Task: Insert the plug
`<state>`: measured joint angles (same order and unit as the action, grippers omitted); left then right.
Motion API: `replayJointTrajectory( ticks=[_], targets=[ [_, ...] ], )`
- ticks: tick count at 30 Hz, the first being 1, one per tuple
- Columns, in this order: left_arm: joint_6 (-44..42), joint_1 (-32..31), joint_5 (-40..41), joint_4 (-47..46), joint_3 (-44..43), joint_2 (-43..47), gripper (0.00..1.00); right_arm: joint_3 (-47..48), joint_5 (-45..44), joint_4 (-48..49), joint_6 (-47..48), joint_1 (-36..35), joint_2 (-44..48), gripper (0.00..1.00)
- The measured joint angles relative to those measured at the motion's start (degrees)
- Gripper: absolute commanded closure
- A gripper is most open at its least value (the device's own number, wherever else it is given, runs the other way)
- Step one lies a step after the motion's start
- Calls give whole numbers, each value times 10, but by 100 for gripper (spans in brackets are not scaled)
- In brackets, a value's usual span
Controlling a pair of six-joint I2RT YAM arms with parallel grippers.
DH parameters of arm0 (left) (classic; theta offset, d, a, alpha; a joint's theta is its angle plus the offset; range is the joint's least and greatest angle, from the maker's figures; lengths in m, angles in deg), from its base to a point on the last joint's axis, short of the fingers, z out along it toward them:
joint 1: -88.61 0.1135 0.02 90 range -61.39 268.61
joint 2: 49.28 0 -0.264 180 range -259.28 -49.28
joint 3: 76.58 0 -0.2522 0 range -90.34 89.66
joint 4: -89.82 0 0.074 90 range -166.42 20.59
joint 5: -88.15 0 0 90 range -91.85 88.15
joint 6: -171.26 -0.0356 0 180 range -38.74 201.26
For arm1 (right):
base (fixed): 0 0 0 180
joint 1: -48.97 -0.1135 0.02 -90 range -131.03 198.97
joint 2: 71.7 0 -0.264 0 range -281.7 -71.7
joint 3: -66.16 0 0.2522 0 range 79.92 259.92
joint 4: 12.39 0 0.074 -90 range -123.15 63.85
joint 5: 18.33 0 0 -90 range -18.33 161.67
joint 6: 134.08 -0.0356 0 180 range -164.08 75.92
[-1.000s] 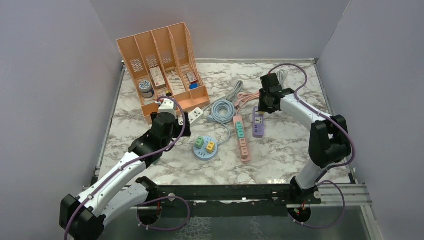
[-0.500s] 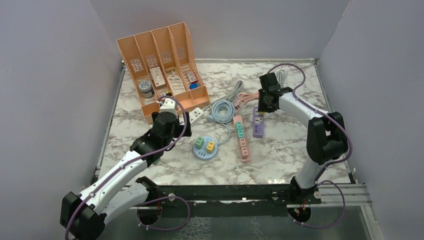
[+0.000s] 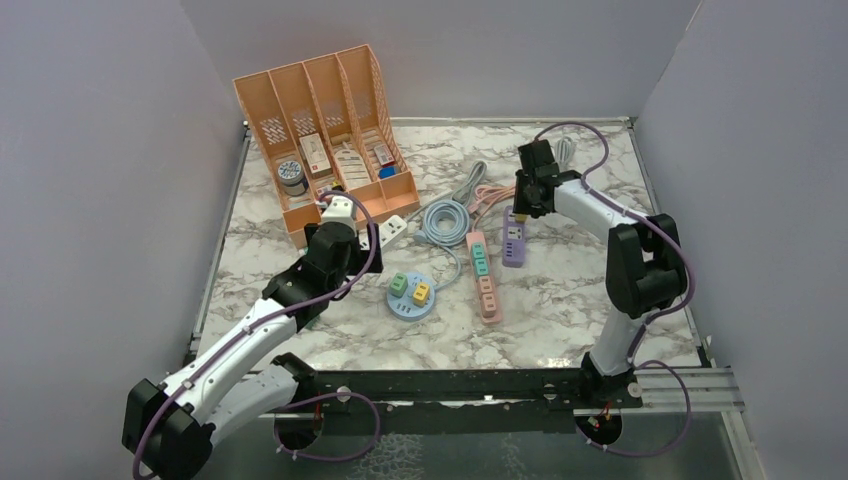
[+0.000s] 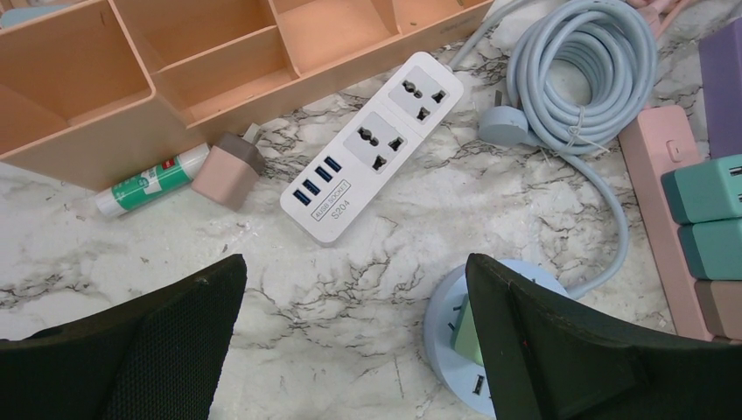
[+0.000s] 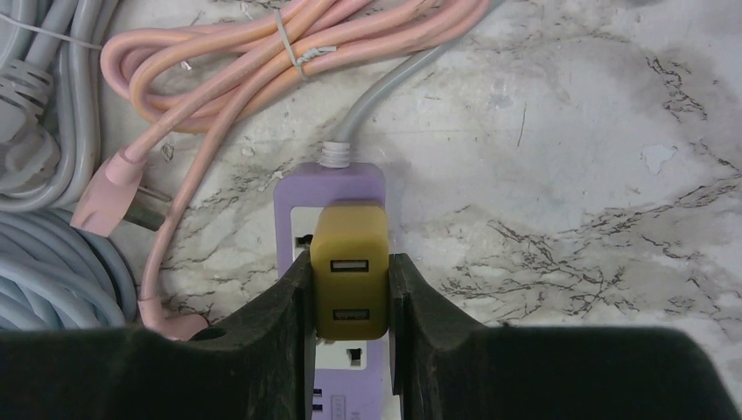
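Right end effector (image 5: 350,273) tight around yellow plug (image 5: 350,238) over purple strip (image 5: 293,194)

You're looking at lab test cell: marble-print tabletop (image 3: 570,300) boxed by plain grey walls (image 3: 100,160), robot arms (image 3: 250,340) bolted to metal rail (image 3: 450,385).

Mustard-yellow plug (image 5: 350,271); lilac power strip (image 5: 332,185); pink cable (image 5: 367,35); grey-veined white marble table (image 5: 569,175)

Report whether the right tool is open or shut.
The right tool is shut on the yellow adapter: both fingers press its sides, over the purple power strip.
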<state>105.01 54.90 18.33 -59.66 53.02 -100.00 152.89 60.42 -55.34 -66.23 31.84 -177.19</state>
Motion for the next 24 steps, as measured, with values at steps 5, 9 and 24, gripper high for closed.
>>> replayJointTrajectory(
  ticks=[5,9,24],
  targets=[
    [-3,3,0,0,-9,-24,2,3,-1,18,0,0,-10,99],
    [-3,3,0,1,-17,-37,2,15,-7,20,0,0,-22,99],
    [-4,14,4,2,-20,-40,1,41,3,-1,2,2,-14,60]
  ],
)
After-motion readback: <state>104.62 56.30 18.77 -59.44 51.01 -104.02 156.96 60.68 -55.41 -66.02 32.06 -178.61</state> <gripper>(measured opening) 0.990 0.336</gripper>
